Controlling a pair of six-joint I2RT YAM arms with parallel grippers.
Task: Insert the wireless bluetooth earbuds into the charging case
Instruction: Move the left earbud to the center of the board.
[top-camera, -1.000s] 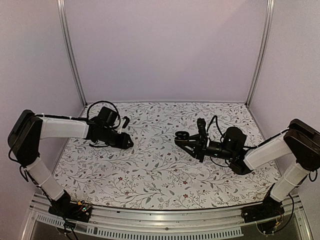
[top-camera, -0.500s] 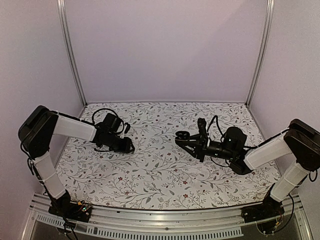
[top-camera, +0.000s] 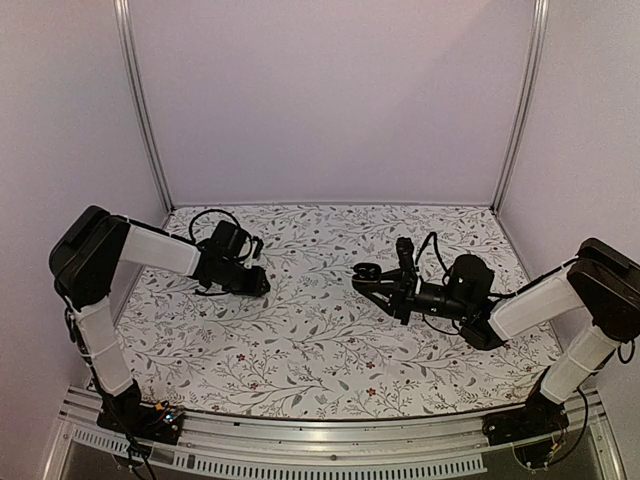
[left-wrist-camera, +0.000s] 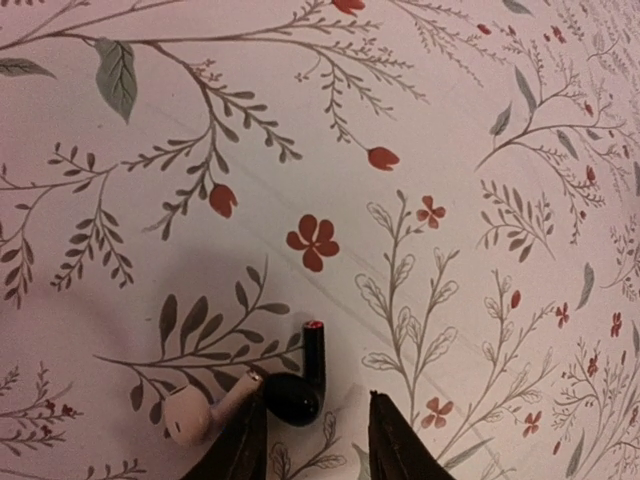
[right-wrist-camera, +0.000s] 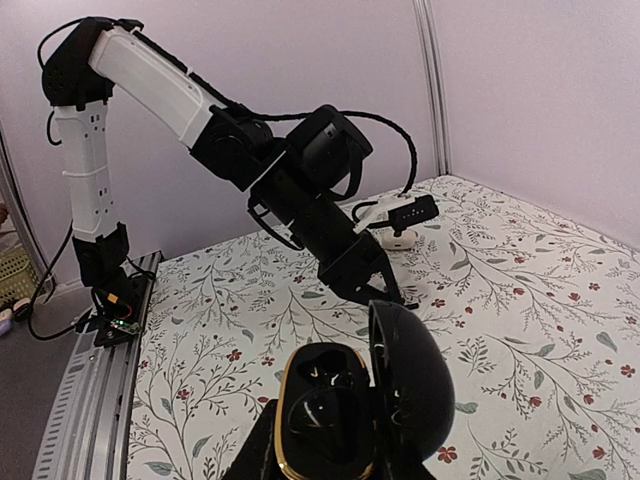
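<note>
So the charging case (right-wrist-camera: 330, 400) is sitting open in the right pincer (right-wrist-camera: 333, 458), which is clamping it tight from below and holding it up over the middle-right of the surface (left-wrist-camera: 480, 150). Its lid (right-wrist-camera: 405, 385) is standing up on the right side, and a gold rim is running round the opening. Inside I'm only seeing dark moulded recesses, and I can't tell if anything is sitting in them.

The black earbud (left-wrist-camera: 292, 395) is lying flat on the floral surface over on the left side. Its fat end is pointing back at the left pincer (left-wrist-camera: 310, 445) and its stem is running straight away from it, ending in a tiny red tip. A white earbud (left-wrist-camera: 195, 415) is lying just beside it, touching or nearly touching, with its stem aiming across at the black one.

The left pincer is hanging low with its fingers (left-wrist-camera: 235, 455) partly apart. The black bud's round end is sitting in the gap, close to the left finger, and it's not being squeezed.
</note>
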